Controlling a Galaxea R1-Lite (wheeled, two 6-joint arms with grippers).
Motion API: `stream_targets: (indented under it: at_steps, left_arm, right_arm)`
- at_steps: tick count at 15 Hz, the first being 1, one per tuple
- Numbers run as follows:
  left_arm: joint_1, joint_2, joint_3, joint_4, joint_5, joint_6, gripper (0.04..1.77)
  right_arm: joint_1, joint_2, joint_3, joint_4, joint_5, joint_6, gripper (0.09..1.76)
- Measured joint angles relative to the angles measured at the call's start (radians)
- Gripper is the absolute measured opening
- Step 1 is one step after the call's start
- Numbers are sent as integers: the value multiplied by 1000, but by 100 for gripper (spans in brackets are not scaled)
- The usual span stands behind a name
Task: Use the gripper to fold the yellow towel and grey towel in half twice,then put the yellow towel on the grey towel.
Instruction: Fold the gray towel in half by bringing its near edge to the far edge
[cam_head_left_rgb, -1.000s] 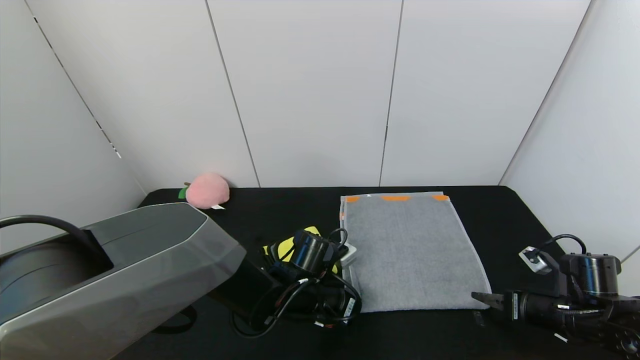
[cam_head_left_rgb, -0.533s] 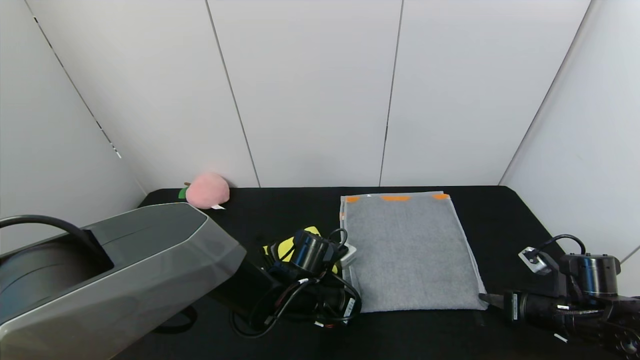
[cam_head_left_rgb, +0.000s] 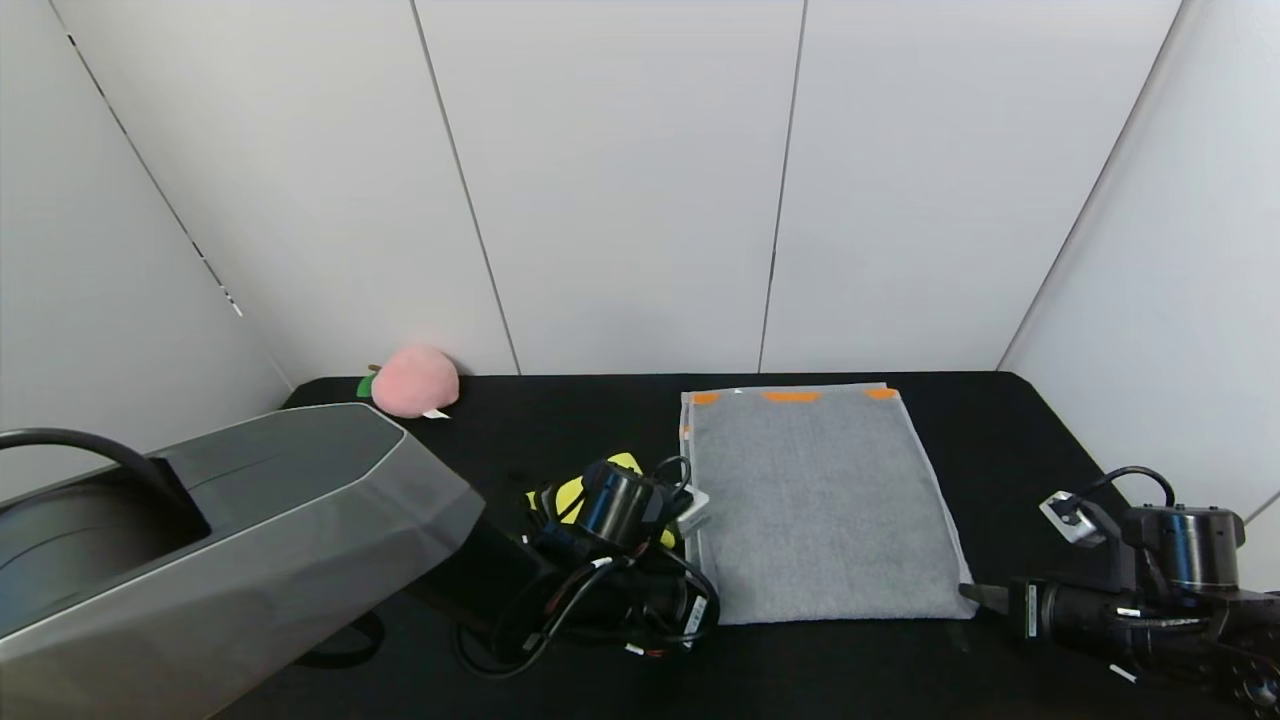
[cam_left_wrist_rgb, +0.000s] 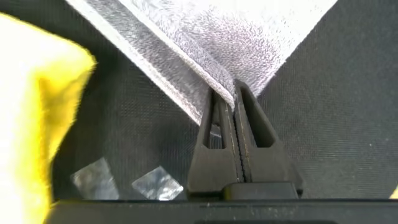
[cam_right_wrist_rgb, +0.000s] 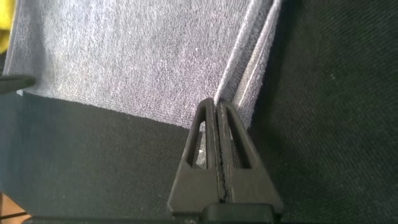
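Observation:
The grey towel (cam_head_left_rgb: 820, 500) lies flat on the black table (cam_head_left_rgb: 1010, 440), its orange marks along the far edge. My left gripper (cam_left_wrist_rgb: 233, 102) is shut, pinching the near left corner of the grey towel (cam_left_wrist_rgb: 249, 37); in the head view the wrist hides its tips. My right gripper (cam_head_left_rgb: 968, 593) sits at the near right corner, shut on the hem of the grey towel (cam_right_wrist_rgb: 124, 56), as the right wrist view shows of the gripper (cam_right_wrist_rgb: 217, 106). The yellow towel (cam_head_left_rgb: 572, 495) lies left of the grey one, mostly hidden behind my left wrist, and also shows as the yellow towel (cam_left_wrist_rgb: 31, 112).
A pink plush peach (cam_head_left_rgb: 415, 380) rests at the table's far left corner by the wall. My left arm's grey shell (cam_head_left_rgb: 200, 540) fills the near left. White panel walls close in on three sides. Two shiny tape scraps (cam_left_wrist_rgb: 93, 180) lie beside the left gripper.
My right gripper has closed its jaws on the grey towel's near right corner, and that corner has drawn in slightly. The left arm has barely shifted.

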Motion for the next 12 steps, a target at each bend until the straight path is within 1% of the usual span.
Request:
stream_targets:
  at_steps: [1, 4, 8, 10, 12]
  left_arm:
    - [1, -10, 6, 0, 9, -10, 10]
    - [3, -34, 24, 0, 66, -13, 10]
    - [0, -55, 49, 2, 124, -24, 10]
    - [2, -72, 66, 3, 147, -26, 10]
    - [3, -96, 86, 4, 158, -26, 10]
  right_arm:
    - [-3, -7, 0, 0, 0, 1, 11]
    - [-13, -34, 1, 0, 0, 1, 11]
    - [-24, -73, 18, 0, 1, 1, 11]
    - [-26, -94, 25, 0, 1, 1, 11]
    - [-26, -120, 37, 0, 1, 2, 11]
